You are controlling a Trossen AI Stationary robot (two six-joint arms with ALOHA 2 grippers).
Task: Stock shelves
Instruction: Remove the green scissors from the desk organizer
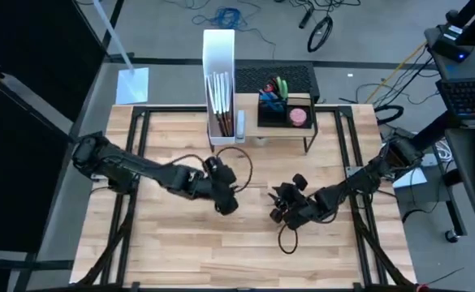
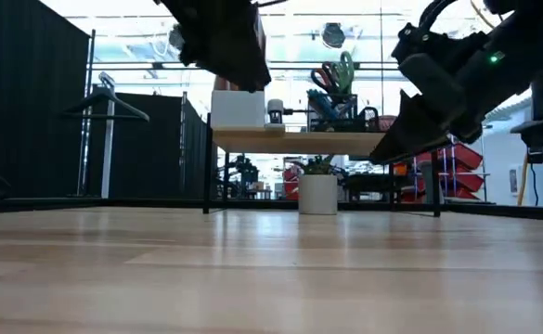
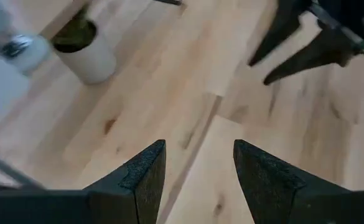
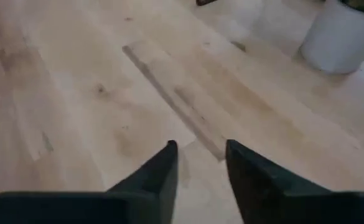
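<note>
Hovering mid-counter point(image 1: 180, 251), left end effector point(image 1: 226, 203) and right end effector point(image 1: 279, 212) both gape narrowly, empty. Shelves point(image 1: 286, 130) sit at the far edge, long axis crosswise; white pot point(image 2: 317, 194) underneath, right arm slightly nearer.

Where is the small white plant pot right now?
The pot stands on the table under the shelf, seen in the low view between its black legs, at the table's far edge beyond both grippers.
</note>
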